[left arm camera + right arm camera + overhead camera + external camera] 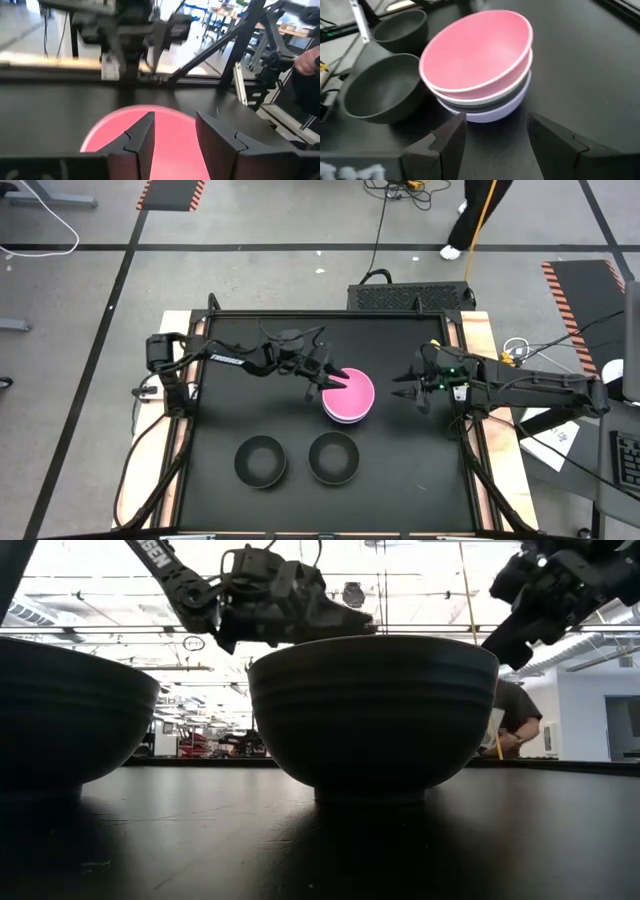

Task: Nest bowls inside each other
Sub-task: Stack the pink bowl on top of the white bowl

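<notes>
On the tabletop (220, 370) I see the nested stack (480, 75), pink bowl (348, 392) uppermost, near centre. The left gripper (328, 383), fingers parted, hovers over its rim, empty. The right gripper (412, 392) waits beside, open.

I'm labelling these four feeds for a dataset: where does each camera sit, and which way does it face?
High view: above the table, looking straight down; both arms, pink bowl atop the stack, two black bowls in front.
Low view: at table-top height, looking level across; black bowl fills it, arms overhead.
Left wrist view: on the left arm, looking past the left gripper over the pink bowl.
Right wrist view: on the right arm, past the right gripper toward the stack.
Shared: both wrist views show the pink bowl.
</notes>
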Robot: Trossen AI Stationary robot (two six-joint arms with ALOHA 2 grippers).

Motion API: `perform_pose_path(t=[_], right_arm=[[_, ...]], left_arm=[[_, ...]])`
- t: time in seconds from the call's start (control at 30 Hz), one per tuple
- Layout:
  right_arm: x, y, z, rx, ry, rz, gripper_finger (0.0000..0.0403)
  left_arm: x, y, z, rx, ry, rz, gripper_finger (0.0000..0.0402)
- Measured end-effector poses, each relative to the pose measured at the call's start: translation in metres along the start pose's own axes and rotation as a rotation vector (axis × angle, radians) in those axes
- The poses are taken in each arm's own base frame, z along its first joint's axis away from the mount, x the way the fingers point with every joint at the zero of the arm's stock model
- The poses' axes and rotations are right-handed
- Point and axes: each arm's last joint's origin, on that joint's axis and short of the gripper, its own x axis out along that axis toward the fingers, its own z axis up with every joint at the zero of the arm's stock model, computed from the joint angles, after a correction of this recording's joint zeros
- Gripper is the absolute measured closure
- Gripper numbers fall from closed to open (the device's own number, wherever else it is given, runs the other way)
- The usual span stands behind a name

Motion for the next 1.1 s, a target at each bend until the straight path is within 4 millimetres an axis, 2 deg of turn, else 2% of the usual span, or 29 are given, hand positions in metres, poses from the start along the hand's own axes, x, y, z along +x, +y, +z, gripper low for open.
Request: perform_pose_path(t=[0.43, 0.73, 0.83, 1.1], right_arm=[[-0.003, 0.007, -0.008, 0.017, -0.012, 0.050, 0.0204], [-0.003, 0.007, -0.008, 0.015, -0.011, 0.054, 0.0204], [-0.003, 0.007, -0.008, 0.015, -0.011, 0.054, 0.0204], [-0.003, 0.007, -0.007, -0.012, -0.020, 0.053, 0.0204]], left_arm=[[0.006, 0.010, -0.015, -0.041, 0.040, 0.038, 0.0256], [0.011, 0.016, -0.035, -0.079, 0.093, 0.070, 0.0256], [0.011, 0.016, -0.032, -0.061, 0.083, 0.067, 0.0256], [0.003, 0.006, -0.006, -0.001, 0.024, 0.027, 0.0256]])
